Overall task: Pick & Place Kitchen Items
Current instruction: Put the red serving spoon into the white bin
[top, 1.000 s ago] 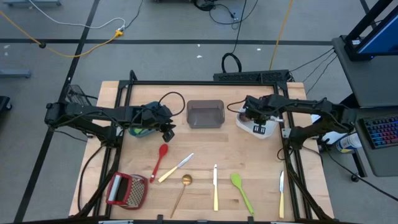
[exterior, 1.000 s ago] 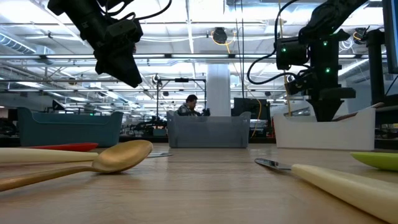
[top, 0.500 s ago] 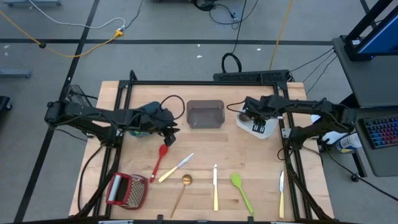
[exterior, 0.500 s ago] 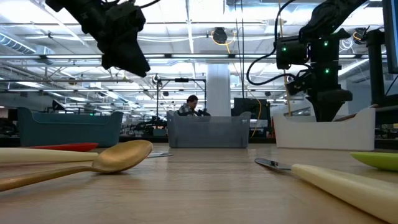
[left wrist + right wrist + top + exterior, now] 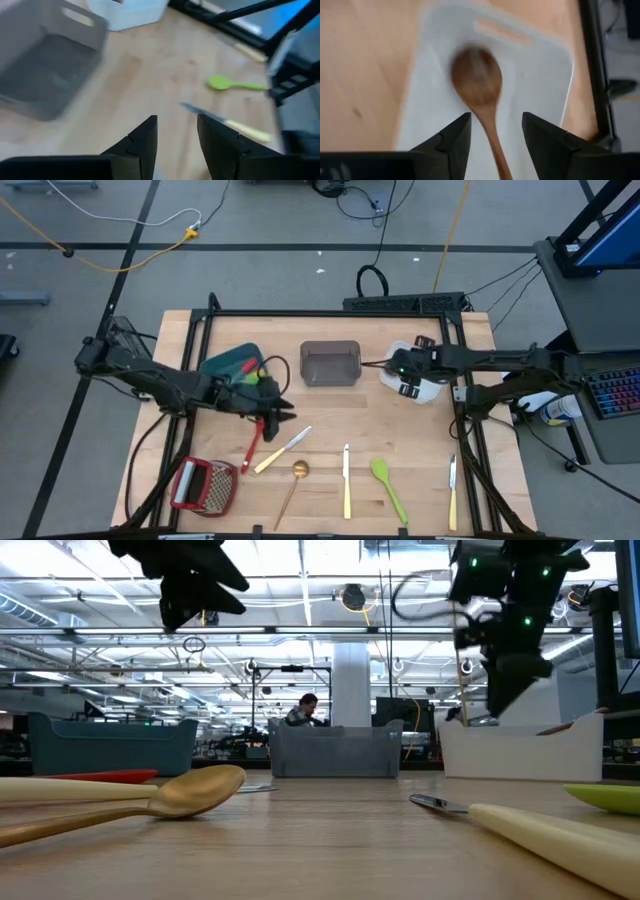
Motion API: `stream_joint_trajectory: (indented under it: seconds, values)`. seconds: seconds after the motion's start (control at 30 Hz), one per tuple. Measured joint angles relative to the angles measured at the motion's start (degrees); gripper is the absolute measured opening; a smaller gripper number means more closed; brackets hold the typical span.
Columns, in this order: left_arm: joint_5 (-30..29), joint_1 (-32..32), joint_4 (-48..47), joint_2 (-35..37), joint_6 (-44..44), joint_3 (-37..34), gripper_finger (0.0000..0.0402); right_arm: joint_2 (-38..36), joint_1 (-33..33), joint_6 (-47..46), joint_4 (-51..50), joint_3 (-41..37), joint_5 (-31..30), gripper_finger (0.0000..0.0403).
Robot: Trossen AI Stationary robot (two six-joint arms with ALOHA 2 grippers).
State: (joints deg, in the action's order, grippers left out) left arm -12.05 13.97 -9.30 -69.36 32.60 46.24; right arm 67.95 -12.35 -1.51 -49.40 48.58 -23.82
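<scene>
My left gripper (image 5: pixel 274 414) (image 5: pixel 176 122) hangs open above the table, over the head end of a red spatula (image 5: pixel 257 442), with nothing between its fingers. Near it lie a cream-handled knife (image 5: pixel 283 450) and a gold spoon (image 5: pixel 295 480). Farther right lie another knife (image 5: pixel 346 480), a green spoon (image 5: pixel 388 485) and a third knife (image 5: pixel 452 490). My right gripper (image 5: pixel 404 372) (image 5: pixel 495 120) stands open above the white bin (image 5: pixel 425 380). A brown wooden spoon (image 5: pixel 476 75) lies in that bin, its handle running below the gap between the fingers.
A teal bin (image 5: pixel 230 364) stands at the back left and a grey bin (image 5: pixel 330 364) at the back middle. A red-framed grater (image 5: pixel 205 485) lies at the near left. Black frame rails (image 5: pixel 460 440) border the table's sides.
My left gripper has swung away from the teal bin toward the table's near edge and somewhat right, ending over the red spatula's head; the teal bin now shows uncovered. My right gripper has risen above the white bin and shifted slightly left.
</scene>
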Motion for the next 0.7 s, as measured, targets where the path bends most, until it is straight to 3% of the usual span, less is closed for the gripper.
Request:
stream_joint_trajectory:
  seconds: [0.17,0.3,0.47,0.6,0.7]
  values:
    - [-1.5,5.0,5.1,-5.7,3.6,0.7,0.0143,-2.4,4.4,0.0,11.9,0.0,5.2,0.0169]
    - [-1.7,6.5,0.9,-11.4,6.6,5.7,0.0143,-2.5,7.2,0.8,25.9,-0.2,11.4,0.0169]
    - [-2.0,8.4,-14.2,-18.4,10.1,16.0,0.0143,-1.3,9.9,4.9,38.4,-1.7,18.1,0.0169]
    - [-3.1,8.8,-29.4,-22.4,19.2,22.6,0.0143,-0.5,11.9,5.3,45.4,-3.3,18.7,0.0169]
    - [-3.0,8.4,-38.6,-24.2,26.5,23.7,0.0143,-0.1,12.9,5.3,48.3,-4.3,18.6,0.0169]
